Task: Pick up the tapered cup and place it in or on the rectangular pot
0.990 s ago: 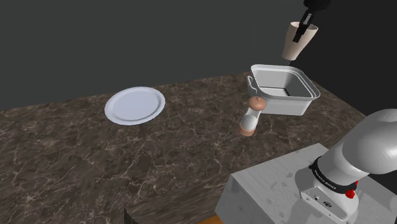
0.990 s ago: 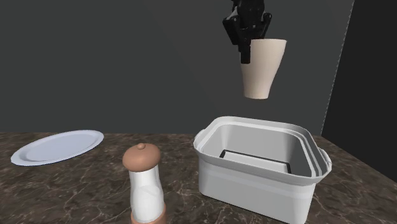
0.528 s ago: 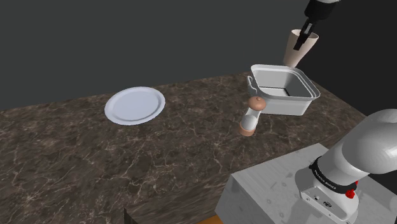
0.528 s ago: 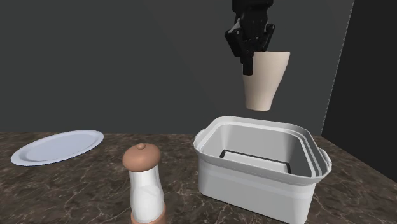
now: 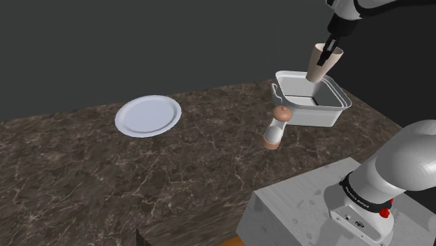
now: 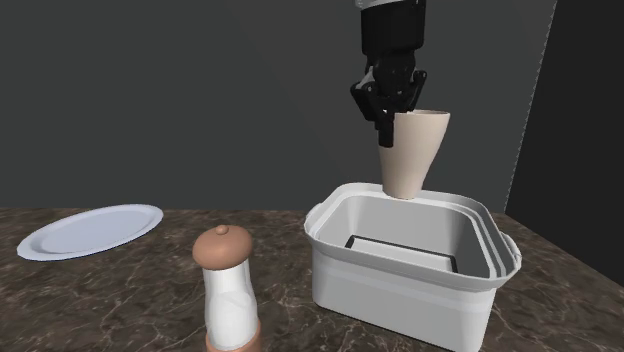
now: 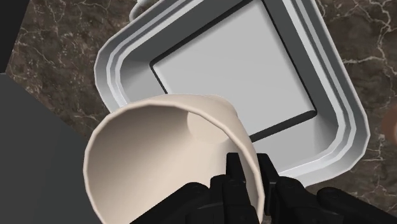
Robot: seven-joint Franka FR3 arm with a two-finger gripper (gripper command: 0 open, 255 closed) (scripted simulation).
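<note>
Small white lettering on the arm's dark band (image 5: 355,198) is illegible

The arm (image 5: 412,162) is glossy white, built of fat, rounded links. A dark band (image 5: 358,195) with small white lettering rings its lower joint, and a small red mark (image 5: 386,211) sits just beside that band. Below it, the base (image 5: 347,215) is pale grey-white with a few tiny dark specks. At the wrist (image 5: 347,12) the shell turns from white to dark. The gripper (image 6: 388,137) is all black and blocky, with stepped, angular housings and two slim, flat-sided fingers (image 7: 235,170). The stand (image 5: 293,210) is a plain pale grey box.
</note>
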